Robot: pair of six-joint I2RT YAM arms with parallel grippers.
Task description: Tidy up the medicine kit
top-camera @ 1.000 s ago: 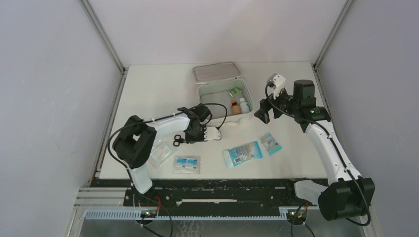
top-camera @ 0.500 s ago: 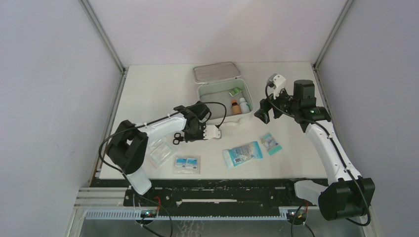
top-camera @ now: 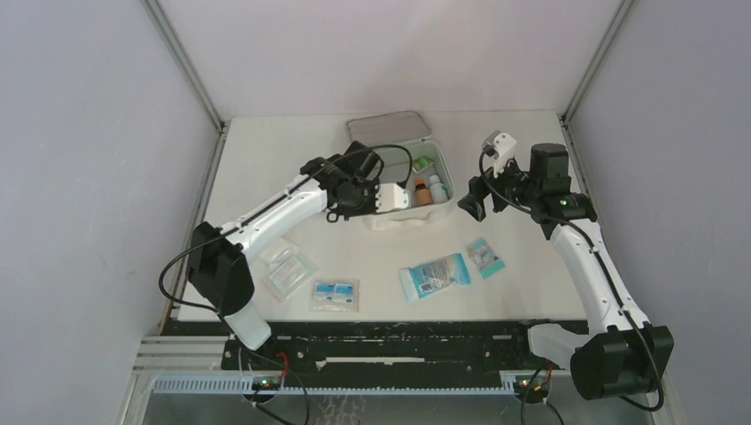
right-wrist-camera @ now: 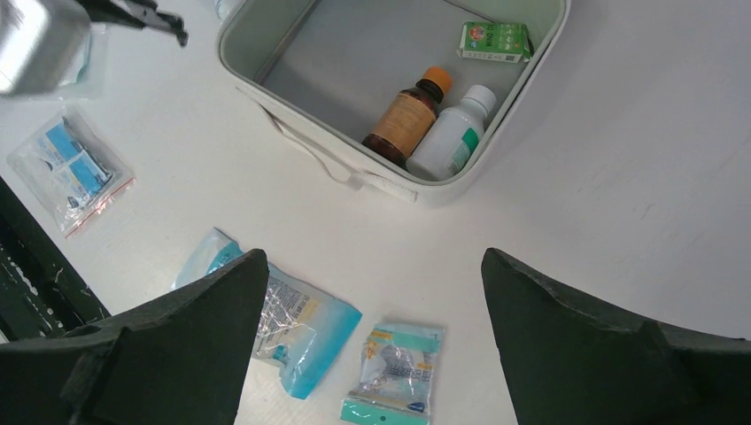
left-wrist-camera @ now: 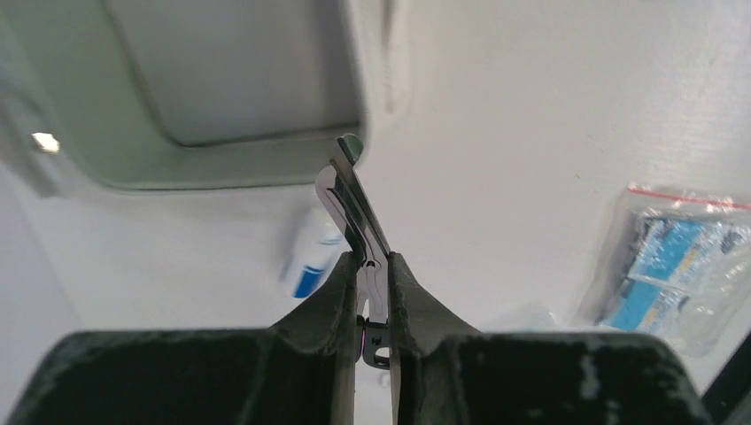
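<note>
- A large white square soft medicine kit [top-camera: 410, 215] with rounded corners lies open at the far middle of the white table [top-camera: 266, 159]. Its hinged lid [top-camera: 388, 130] is folded back at 12 o'clock.
- Along the kit's 3 o'clock side lie a brown glass bottle [right-wrist-camera: 403, 119] with an orange cap, a white plastic bottle [right-wrist-camera: 452, 137] and a small green box [right-wrist-camera: 494, 42]. The rest of the greyish floor is bare.
- The left gripper [left-wrist-camera: 372, 266] hangs at the kit's 9 o'clock edge. Its jaws are clamped on the silver blades of a small pair of scissors [left-wrist-camera: 354, 195] with black handles.
- The right gripper [right-wrist-camera: 372, 261] hovers just beside the kit at 3 o'clock, with its jaws wide apart and nothing between them.
- Loose on the table at the kit's 6 o'clock lie a blue-and-clear pouch [top-camera: 434, 276] and a small teal packet [top-camera: 485, 258]. Toward 7 o'clock lies a clear zip bag [top-camera: 335, 295] of blue sachets.
- The step in hand looks to be carrying the scissors into the kit.
- The next move likely calls for bringing the blades over the bare 9 o'clock half of the floor. The arm would then lower them past the rim without catching it and part the jaws, keeping clear of the bottles.
</note>
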